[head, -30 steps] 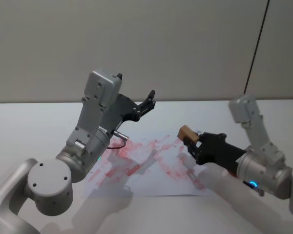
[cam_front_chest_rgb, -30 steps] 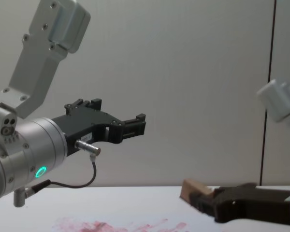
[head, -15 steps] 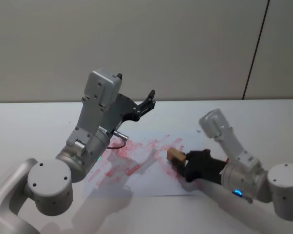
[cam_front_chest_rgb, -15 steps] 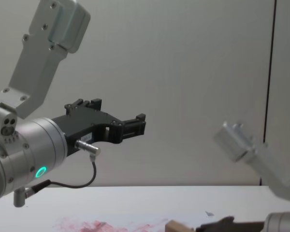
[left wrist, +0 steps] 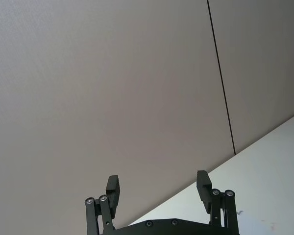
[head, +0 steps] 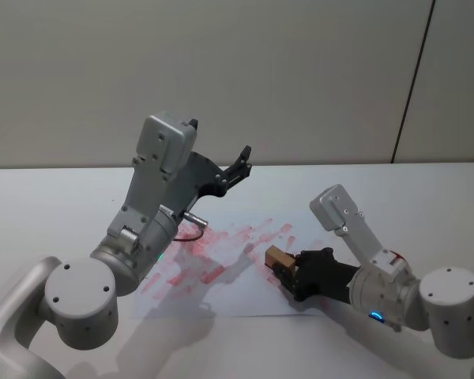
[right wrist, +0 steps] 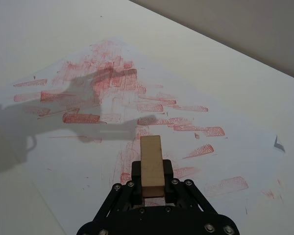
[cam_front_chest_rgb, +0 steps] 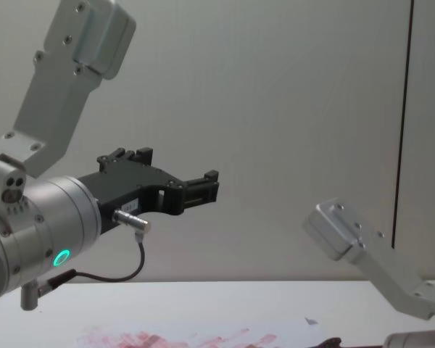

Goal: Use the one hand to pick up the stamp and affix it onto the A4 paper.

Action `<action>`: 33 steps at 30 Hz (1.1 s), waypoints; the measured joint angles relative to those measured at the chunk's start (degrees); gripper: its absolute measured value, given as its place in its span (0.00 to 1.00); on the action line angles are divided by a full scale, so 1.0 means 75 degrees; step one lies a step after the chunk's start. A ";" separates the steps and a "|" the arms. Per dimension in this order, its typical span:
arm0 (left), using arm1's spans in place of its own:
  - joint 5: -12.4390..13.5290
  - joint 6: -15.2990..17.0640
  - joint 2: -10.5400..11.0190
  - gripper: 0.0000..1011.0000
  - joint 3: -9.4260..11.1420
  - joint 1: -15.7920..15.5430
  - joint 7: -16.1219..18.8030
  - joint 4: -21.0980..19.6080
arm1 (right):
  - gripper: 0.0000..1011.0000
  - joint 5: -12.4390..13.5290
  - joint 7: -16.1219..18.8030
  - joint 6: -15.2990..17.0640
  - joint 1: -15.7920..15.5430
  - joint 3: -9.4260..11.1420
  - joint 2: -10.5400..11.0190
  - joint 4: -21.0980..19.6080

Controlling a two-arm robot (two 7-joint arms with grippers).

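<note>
A light-tan wooden stamp point(head: 279, 257) point(right wrist: 151, 166) sits in my right gripper point(head: 285, 270) point(right wrist: 152, 184), which is shut on it. The stamp is low over the right part of the A4 paper point(head: 237, 280) point(right wrist: 196, 83), a white sheet smeared with red ink blotches; I cannot tell whether it touches the sheet. My left gripper point(head: 238, 164) point(left wrist: 159, 188) point(cam_front_chest_rgb: 203, 190) is open and empty, held high above the table behind the paper's far left side.
The white table point(head: 47, 205) extends around the paper on all sides. A plain grey wall point(head: 300, 71) stands behind it. The left arm's silver wrist with a green ring light point(cam_front_chest_rgb: 60, 257) and a cable hangs over the paper's left part.
My right gripper has carried the stamp from above the paper's far right edge down and inward, low over the sheet. The left arm has not moved.
</note>
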 joint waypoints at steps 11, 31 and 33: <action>0.0000 0.0000 0.0000 0.99 0.0000 0.0000 0.0000 0.0000 | 0.22 0.0406 -0.0283 -0.0216 -0.0005 0.0092 0.0032 -0.0261; 0.0000 -0.0001 0.0000 0.99 0.0000 0.0000 0.0000 0.0000 | 0.22 0.1829 -0.1374 -0.0053 -0.0955 0.1059 0.1191 -0.2139; 0.0000 0.0000 0.0000 0.99 0.0001 0.0000 0.0000 0.0000 | 0.22 0.1954 -0.1483 0.0029 -0.1151 0.1178 0.1380 -0.2326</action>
